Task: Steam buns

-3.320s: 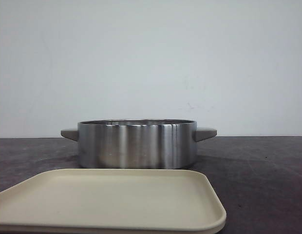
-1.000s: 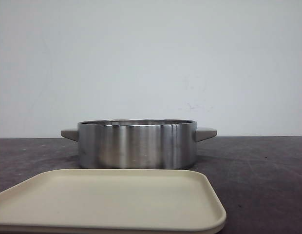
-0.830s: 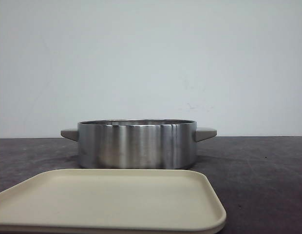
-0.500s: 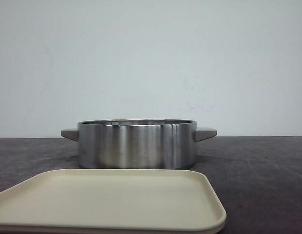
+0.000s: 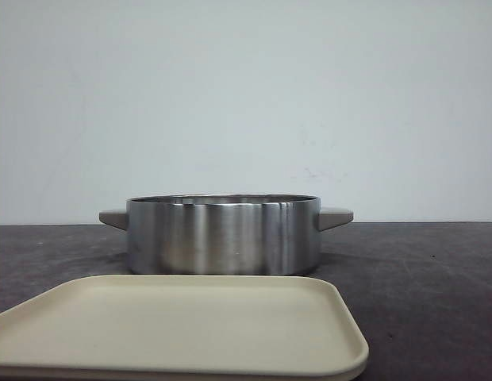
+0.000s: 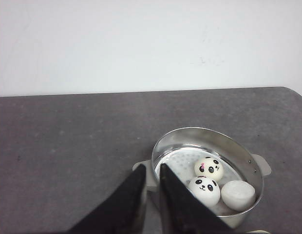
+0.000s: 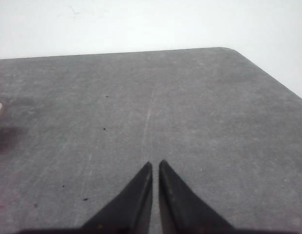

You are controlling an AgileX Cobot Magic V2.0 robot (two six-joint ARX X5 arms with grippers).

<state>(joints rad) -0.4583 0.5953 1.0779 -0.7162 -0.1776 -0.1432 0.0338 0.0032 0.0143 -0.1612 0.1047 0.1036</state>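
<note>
In the left wrist view a steel steamer pot (image 6: 238,151) holds three white buns: one panda-faced bun (image 6: 209,167), a second panda-faced bun (image 6: 204,189) and a plain-looking white bun (image 6: 238,193). A fourth bun is hidden. My left gripper (image 6: 152,168) is shut and empty, hanging over the pot's near handle. In the front view the pot (image 5: 222,235) stands mid-table; its inside is hidden. My right gripper (image 7: 155,165) is shut and empty above bare table.
A beige tray (image 5: 182,329) lies in front of the pot, with nothing on it. The dark grey table (image 7: 190,107) ends at a rounded corner by the white wall. A pale handle (image 5: 334,217) sticks out on each side of the pot.
</note>
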